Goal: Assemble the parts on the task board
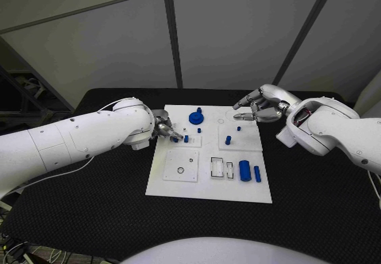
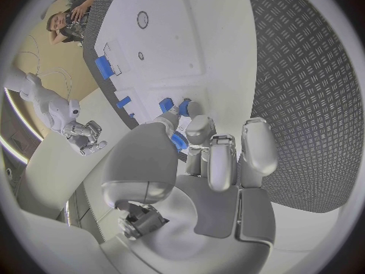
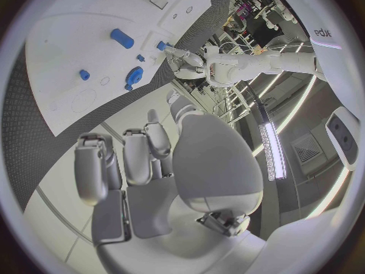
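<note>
left robot hand [image 1: 164,131] apparently pinching blue part [image 1: 174,138] (fingers curled), right robot hand [image 1: 255,109] empty

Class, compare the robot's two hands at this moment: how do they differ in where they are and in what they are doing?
The left hand is low at the task board's left edge, while the right hand hovers above the board's far right corner. The left hand pinches a small blue part between its fingertips, while the right hand holds nothing, its fingers loosely curled and apart. Both are silver hands on white arms.
</note>
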